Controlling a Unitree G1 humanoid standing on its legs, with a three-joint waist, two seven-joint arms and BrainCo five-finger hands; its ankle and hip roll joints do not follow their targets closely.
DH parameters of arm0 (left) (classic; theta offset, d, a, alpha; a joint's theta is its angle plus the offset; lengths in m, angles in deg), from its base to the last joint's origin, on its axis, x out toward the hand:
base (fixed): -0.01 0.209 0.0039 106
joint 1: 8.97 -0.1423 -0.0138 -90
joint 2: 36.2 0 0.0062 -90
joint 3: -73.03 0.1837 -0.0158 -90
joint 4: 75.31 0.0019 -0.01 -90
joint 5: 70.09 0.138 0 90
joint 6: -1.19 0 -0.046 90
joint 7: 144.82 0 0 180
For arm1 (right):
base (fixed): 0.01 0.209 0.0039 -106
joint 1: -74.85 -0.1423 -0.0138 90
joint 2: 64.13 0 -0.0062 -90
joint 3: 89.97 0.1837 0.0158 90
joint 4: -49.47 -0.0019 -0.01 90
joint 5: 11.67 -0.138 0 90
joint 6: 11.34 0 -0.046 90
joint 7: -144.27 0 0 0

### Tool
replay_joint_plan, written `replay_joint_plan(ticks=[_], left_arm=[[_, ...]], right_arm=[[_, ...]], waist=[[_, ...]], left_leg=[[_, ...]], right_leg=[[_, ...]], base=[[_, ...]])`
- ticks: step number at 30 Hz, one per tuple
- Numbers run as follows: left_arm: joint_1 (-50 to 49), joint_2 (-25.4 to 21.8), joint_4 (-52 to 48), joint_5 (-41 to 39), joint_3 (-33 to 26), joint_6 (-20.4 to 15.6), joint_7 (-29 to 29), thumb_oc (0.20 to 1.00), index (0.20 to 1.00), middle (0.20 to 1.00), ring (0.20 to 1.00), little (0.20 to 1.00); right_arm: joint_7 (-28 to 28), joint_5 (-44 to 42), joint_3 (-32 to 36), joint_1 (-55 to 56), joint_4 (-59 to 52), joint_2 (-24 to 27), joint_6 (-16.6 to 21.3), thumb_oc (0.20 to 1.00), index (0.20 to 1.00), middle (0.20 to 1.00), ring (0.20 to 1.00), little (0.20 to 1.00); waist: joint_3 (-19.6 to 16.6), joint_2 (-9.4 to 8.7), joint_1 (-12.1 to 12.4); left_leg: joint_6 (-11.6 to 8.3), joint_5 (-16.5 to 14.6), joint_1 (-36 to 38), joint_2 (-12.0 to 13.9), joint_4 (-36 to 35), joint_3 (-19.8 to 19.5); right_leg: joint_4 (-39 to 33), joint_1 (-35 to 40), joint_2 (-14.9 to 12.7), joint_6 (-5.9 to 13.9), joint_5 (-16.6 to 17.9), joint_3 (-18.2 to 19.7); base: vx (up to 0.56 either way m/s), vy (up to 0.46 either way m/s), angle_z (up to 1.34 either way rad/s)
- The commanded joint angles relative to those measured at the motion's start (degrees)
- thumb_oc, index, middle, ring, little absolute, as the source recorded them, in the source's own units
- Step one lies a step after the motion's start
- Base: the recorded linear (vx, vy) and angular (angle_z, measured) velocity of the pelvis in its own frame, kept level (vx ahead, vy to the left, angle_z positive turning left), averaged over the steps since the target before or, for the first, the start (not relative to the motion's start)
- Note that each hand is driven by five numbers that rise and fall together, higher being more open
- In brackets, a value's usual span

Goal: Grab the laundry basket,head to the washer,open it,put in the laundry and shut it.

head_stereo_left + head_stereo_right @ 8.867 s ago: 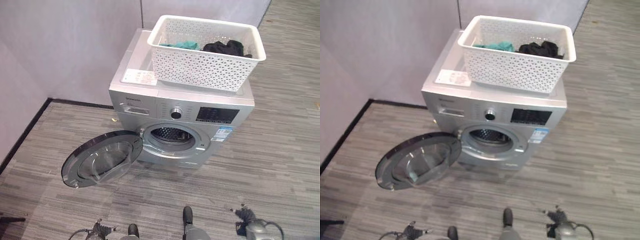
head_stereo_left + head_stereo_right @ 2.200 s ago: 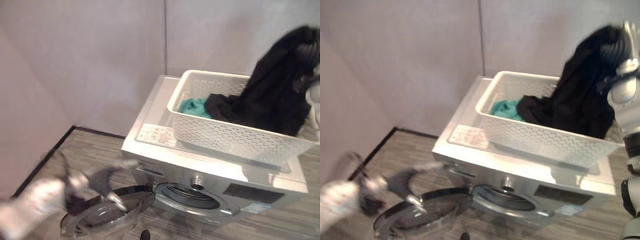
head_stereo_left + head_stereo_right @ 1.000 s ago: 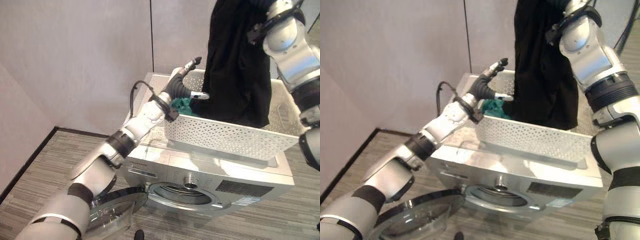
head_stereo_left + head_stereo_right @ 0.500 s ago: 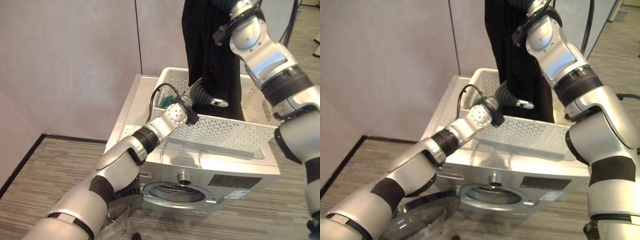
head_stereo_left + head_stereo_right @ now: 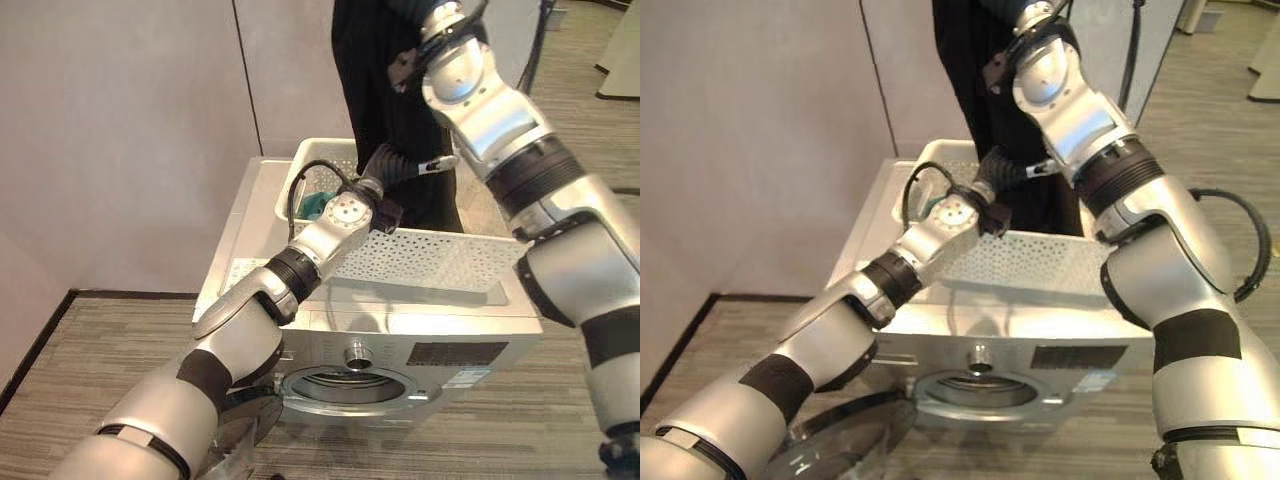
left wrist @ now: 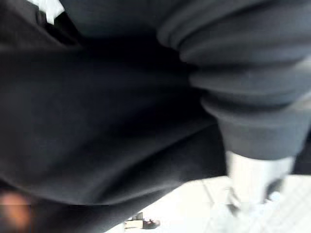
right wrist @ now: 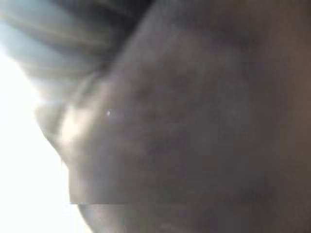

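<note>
A black garment (image 5: pixel 385 90) is hanging above the white laundry basket (image 5: pixel 420 255), which is sitting on the washer (image 5: pixel 380 330). The left hand (image 5: pixel 400 165) is reaching against the cloth; whether its fingers are closing on it cannot be told. A teal item (image 5: pixel 318 203) is lying in the basket.

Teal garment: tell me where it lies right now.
The teal garment lies inside the white laundry basket on top of the washer, at the basket's left end, beside the hanging black garment.

Basket (image 5: pixel 440 262) sits on washer (image 5: pixel 400 330), garment (image 5: pixel 385 90) hanging above.
</note>
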Motion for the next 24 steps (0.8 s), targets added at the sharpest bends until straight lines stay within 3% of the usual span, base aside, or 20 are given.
replay_joint_plan(ticks=[1, 6, 7, 8, 9, 10, 16, 24], left_arm=[[8.56, 1.52, 7.33, 0.15, -2.01, -4.28, -0.69, 0.2, 0.2, 0.2, 0.2, 0.2], [6.96, 0.17, 5.69, 2.0, -3.59, -5.65, -2.26, 0.2, 0.2, 0.2, 0.2, 0.2], [6.5, -0.1, 5.33, 2.23, -3.99, -6.03, -2.62, 0.2, 0.2, 0.2, 0.2, 0.2], [6.4, -0.9, 4.9, 2.74, -4.72, -6.36, -3.18, 0.2, 0.2, 0.2, 0.2, 0.2], [6.35, -0.9, 4.88, 2.75, -4.7, -6.35, -3.19, 0.2, 0.2, 0.2, 0.2, 0.2], [6.42, -2.17, 4.46, 3.61, -5.19, -6.66, -3.92, 0.2, 0.2, 0.2, 0.2, 0.2], [6.42, -6.18, 2.47, 5.65, -6.18, -7.43, -4.78, 0.2, 0.2, 0.2, 0.2, 0.2], [5.17, -12.15, -0.58, 8.36, -9.71, -8.47, -7.19, 0.2, 0.2, 0.2, 0.2, 0.2]], right_arm=[[-2.77, -1.39, 3.36, -7.89, 0.08, 0.57, 5.11, 0.2, 0.2, 0.2, 0.2, 0.2], [-2.66, -2.04, 4.46, -4.28, -4.91, 1.46, 6.62, 0.2, 0.2, 0.2, 0.2, 0.2], [-2.86, -2.23, 4.99, -3.41, -5.76, 1.81, 6.84, 0.263, 0.263, 0.263, 0.263, 0.263], [-2.98, -2.28, 5.99, -1.76, -7.18, 2.21, 7.38, 0.473, 0.473, 0.473, 0.473, 0.473], [-2.99, -2.25, 6.04, -1.67, -7.26, 2.22, 7.36, 0.558, 0.558, 0.558, 0.558, 0.558], [-3.25, -2.11, 7.04, 0.25, -8.5, 2.86, 7.67, 1.0, 1.0, 1.0, 1.0, 1.0], [-2.3, -2.74, 8.66, 5.32, -11.0, 5.34, 8.22, 1.0, 1.0, 1.0, 1.0, 1.0], [-5.62, -0.38, 17.49, 15.07, -16.22, 10.03, 9.38, 1.0, 1.0, 1.0, 1.0, 1.0]], waist=[[-1.7, 0.12, 1.48], [-1.3, 0.25, 1.03], [-1.23, 0.25, 0.86], [-1.04, 0.4, 0.48], [-1.06, 0.39, 0.49], [-0.98, 0.59, 0.19], [-0.77, 0.93, -0.3], [-0.48, 1.96, -1.28]], left_leg=[[-1.45, -8.08, 7.32, 2.09, 0.31, 1.7], [-1.45, -8.0, 7.36, 2.17, 0.31, 2.36], [-1.45, -8.01, 7.44, 2.21, 0.31, 2.52], [-1.44, -8.12, 7.5, 2.22, 0.31, 2.76], [-1.44, -8.12, 7.51, 2.22, 0.31, 2.77], [-1.39, -8.21, 7.6, 2.25, 0.31, 3.0], [-1.29, -8.39, 7.93, 2.2, 0.31, 3.54], [-1.03, -9.0, 8.51, 2.16, 0.31, 4.44]], right_leg=[[1.31, -1.38, -1.08, 1.09, 0.77, -1.86], [1.22, -1.69, -1.05, 1.03, 0.86, -1.3], [1.26, -1.72, -1.06, 0.98, 0.85, -1.13], [1.29, -1.82, -1.06, 0.95, 0.84, -0.86], [1.3, -1.82, -1.05, 0.96, 0.84, -0.84], [1.36, -1.95, -1.03, 0.94, 0.85, -0.64], [1.53, -2.14, -0.91, 0.95, 0.91, -0.18], [1.67, -2.28, -0.96, 1.11, 0.68, 0.43]], base=[[0.0, -0.013, -0.13], [0.0, -0.01, -0.02], [0.0, -0.021, -0.13], [0.0, -0.01, -0.14], [0.0, -0.012, -0.18], [0.0, -0.011, -0.12], [0.0, -0.003, -0.02], [0.01, 0.003, -0.08]])
